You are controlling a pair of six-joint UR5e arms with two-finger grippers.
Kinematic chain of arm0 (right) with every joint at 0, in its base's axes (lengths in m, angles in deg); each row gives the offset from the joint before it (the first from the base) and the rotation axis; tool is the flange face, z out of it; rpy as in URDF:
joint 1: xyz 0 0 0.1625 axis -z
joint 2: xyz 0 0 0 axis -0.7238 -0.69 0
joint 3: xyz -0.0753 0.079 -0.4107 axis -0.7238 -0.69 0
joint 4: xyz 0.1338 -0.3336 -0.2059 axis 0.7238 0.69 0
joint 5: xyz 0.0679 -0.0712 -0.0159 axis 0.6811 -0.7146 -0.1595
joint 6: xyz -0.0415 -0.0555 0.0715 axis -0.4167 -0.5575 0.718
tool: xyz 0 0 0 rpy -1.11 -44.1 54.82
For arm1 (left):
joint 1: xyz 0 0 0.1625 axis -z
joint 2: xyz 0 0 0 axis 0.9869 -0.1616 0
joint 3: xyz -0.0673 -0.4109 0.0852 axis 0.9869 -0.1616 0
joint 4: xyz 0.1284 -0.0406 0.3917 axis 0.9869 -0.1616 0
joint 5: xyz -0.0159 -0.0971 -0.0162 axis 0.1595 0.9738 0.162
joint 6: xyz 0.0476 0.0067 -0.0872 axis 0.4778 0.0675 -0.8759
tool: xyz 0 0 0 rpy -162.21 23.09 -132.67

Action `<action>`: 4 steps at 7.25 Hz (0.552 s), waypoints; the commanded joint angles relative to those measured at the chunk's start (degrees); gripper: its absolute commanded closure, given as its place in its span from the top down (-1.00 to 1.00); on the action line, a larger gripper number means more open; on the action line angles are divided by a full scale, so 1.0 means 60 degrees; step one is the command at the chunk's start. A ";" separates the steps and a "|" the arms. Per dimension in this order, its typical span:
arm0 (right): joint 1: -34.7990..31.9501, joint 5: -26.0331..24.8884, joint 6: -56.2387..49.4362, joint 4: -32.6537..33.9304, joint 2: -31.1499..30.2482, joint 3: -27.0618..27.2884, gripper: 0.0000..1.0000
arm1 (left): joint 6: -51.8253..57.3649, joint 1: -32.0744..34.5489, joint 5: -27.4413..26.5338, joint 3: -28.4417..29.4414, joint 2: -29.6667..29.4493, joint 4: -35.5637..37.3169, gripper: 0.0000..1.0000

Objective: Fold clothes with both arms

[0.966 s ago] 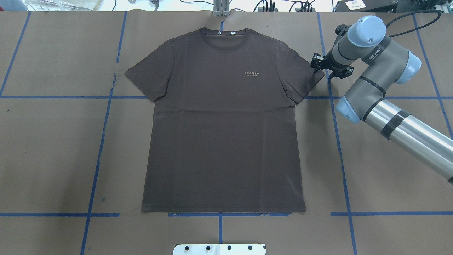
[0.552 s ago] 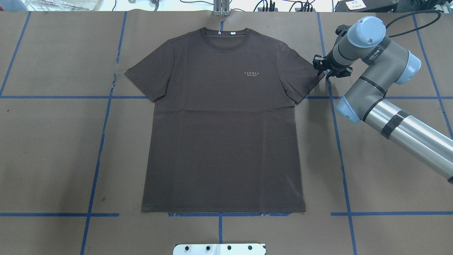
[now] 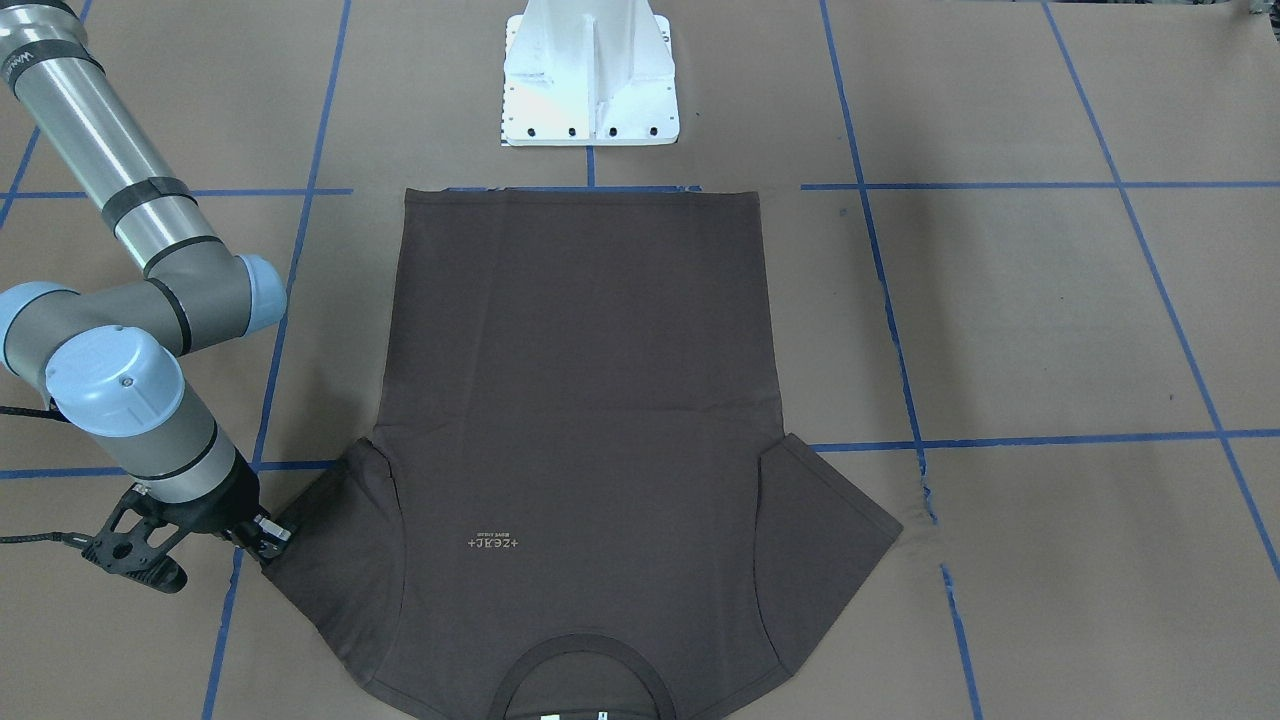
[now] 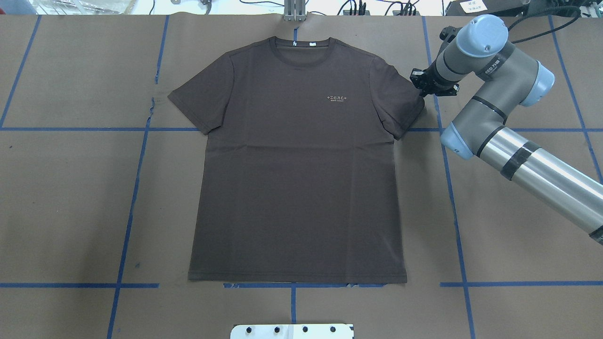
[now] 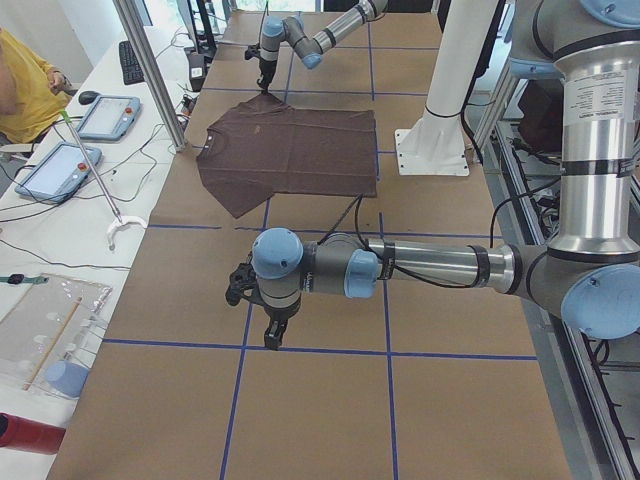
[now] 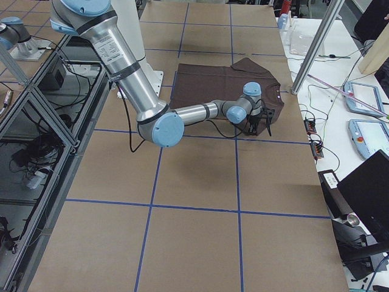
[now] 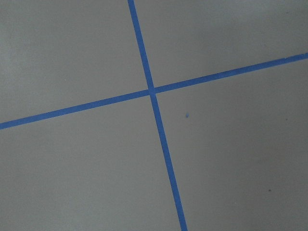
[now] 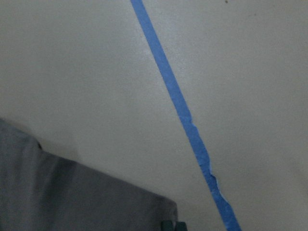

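Right claw (image 4: 419, 89) touches T-shirt (image 4: 297, 165) sleeve corner; clamped on it.
Shallow bite there might slip off.

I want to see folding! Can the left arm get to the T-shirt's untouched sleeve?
Probably yes. The left gripper hangs over bare brown paper, well apart from that sleeve, but nothing lies between them.

You're in a robotics lab: silver-grey robot arms (image 5: 430, 265), brown paper surface (image 4: 70, 188) gridded with blue tape (image 4: 126, 230), grey teach pendants (image 5: 108, 116) alongside.
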 commanded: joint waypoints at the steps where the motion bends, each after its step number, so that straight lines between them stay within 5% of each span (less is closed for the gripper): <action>1: 0.0097 0.0045 0.0218 0.0386 0.0420 0.0459 -1.00 | 0.0000 0.0015 0.0002 -0.0048 0.0029 0.0000 1.00; 4: 0.1005 -0.0553 0.2210 0.0609 0.1796 -0.0238 -1.00 | 0.0044 0.0015 0.0002 -0.0092 0.0073 0.0000 1.00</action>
